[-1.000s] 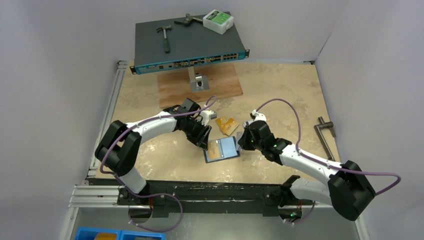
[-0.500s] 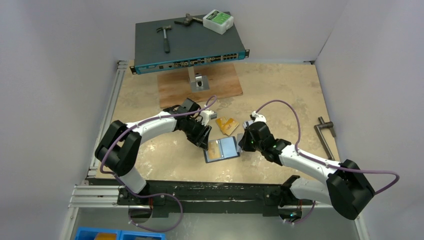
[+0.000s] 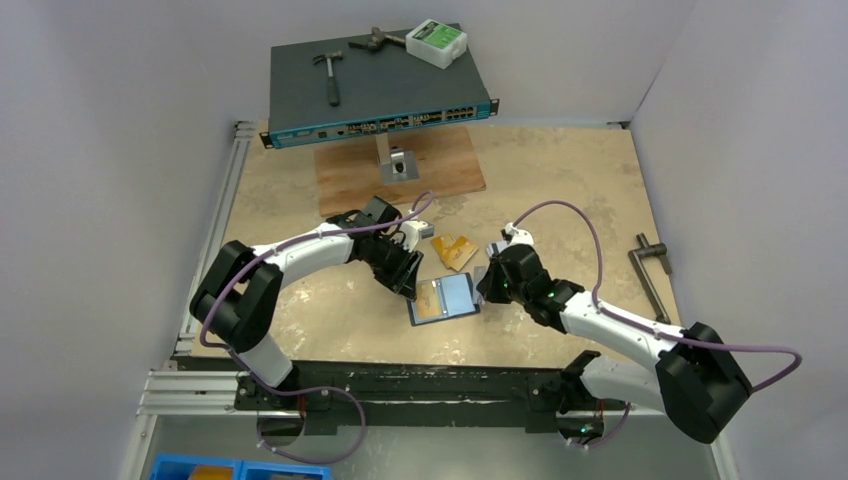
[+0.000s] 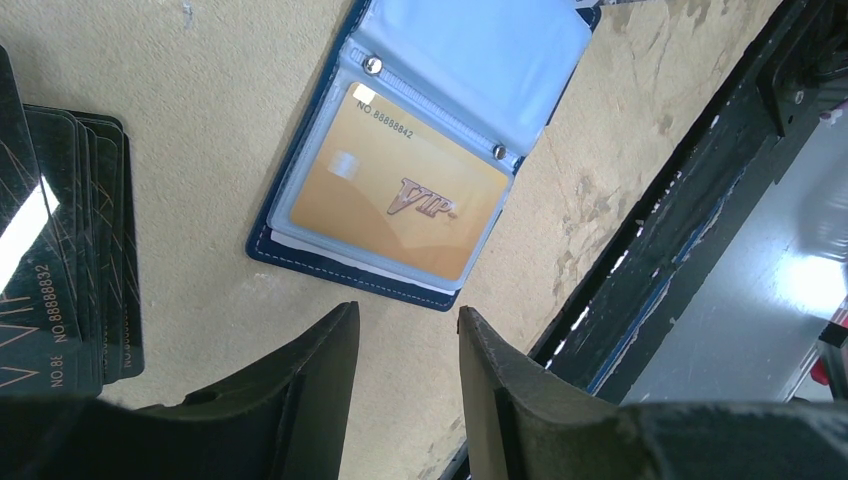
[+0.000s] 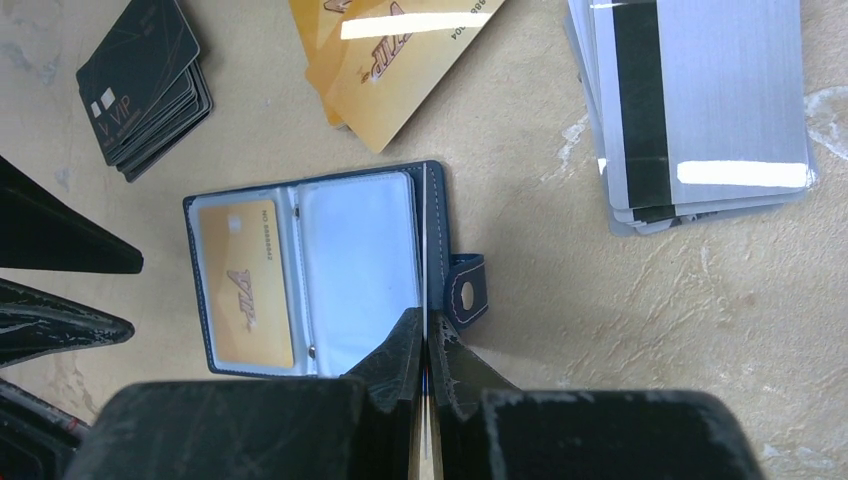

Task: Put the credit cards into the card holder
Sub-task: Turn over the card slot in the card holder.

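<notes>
Well, the pale speckled bench (image 3: 560,180) carries everything near its middle, so both arms can reach. The left gripper (image 4: 405,320) hangs just beside the holder with its fingers part open and nothing between them, ready, I think, to pick up a card. The right gripper (image 5: 425,330) has its fingers squeezed tight, tips at the holder's right edge, likely to stop it sliding.

The dark navy-blue folding card holder (image 3: 443,298) lies open and flat between the two, clear pockets up, so cards can slip in. Around it wait silver-grey striped cards (image 5: 700,100), orange-gold cards (image 5: 390,60) and a pile of black cards (image 5: 145,75). One gold card (image 4: 400,205) sits in the pocket nearer the left arm.

Hard to tell: how many cards each pile holds. The wrist view cuts the silver stack off at the top.
</notes>
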Controlling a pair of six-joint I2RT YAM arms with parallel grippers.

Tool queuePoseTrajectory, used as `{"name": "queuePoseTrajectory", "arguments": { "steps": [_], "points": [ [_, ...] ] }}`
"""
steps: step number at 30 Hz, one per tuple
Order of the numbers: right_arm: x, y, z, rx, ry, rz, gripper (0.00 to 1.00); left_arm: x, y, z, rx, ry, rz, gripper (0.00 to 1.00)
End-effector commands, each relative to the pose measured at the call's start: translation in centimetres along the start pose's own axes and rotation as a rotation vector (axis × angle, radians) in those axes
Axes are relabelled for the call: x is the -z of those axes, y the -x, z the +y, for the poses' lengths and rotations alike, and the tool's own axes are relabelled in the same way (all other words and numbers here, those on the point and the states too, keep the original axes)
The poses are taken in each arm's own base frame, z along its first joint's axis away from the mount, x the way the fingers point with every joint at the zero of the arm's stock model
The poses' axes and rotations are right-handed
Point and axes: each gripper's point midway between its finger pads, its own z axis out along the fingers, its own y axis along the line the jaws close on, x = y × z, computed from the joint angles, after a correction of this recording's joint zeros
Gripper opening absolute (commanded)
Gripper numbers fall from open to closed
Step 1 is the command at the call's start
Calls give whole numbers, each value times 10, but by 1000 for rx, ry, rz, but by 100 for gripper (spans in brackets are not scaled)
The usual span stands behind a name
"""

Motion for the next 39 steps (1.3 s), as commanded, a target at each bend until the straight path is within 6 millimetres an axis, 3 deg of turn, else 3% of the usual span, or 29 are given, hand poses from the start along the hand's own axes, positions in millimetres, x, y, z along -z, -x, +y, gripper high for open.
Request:
{"name": "queuePoseTrajectory", "arguments": {
  "steps": [1, 16, 31, 39],
  "points": [
    [2, 12, 6, -12, 29, -53, 0, 7, 17, -5, -40, -18, -45, 41],
    [4, 12, 24, -42, 123, -50, 0, 7, 16, -4, -42, -15, -43, 41],
    [27, 25, 57, -61, 310, -105, 0, 8, 16, -5, -45, -19, -44, 40],
    [20, 21, 72, -63, 385, -71, 0, 14, 22, -12, -6, -70, -57, 40]
  ]
}}
